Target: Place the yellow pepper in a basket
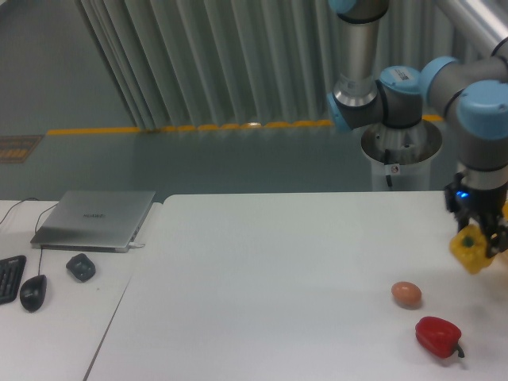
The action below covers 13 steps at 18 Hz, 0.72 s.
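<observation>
The yellow pepper (468,248) hangs above the white table (262,278) near its right edge, with my gripper (477,243) shut on it. The pepper is tilted, and its dark stem dimple faces the camera. The gripper's black fingers grip it from both sides below the arm's blue-lit wrist. The basket is hidden behind the gripper and arm at the frame's right edge.
A brown egg (406,294) and a red pepper (438,336) lie on the table to the lower left of the gripper. A closed laptop (95,218), a mouse (32,292), a small dark object (80,267) and a keyboard edge (8,278) sit on the left desk.
</observation>
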Available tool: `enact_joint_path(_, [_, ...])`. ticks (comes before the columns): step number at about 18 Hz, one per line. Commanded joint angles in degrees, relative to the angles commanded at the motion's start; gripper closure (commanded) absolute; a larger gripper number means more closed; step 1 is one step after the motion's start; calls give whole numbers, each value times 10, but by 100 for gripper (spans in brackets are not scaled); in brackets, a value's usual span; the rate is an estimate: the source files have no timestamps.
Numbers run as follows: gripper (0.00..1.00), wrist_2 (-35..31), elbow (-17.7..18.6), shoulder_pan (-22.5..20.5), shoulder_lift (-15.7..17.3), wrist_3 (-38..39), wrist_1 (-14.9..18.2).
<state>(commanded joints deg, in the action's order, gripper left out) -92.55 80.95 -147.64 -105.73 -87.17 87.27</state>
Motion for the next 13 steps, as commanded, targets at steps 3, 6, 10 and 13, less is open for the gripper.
enact_joint_path(3, [48,4,2,-32,13,-71,0])
enact_joint_path(6, [48,4,0,-46,17,-76,-82])
enact_joint_path(10, [48,6,4,-75,12,-74,-121])
enact_joint_path(13, [49,2,4,-87,-5,-79,-181])
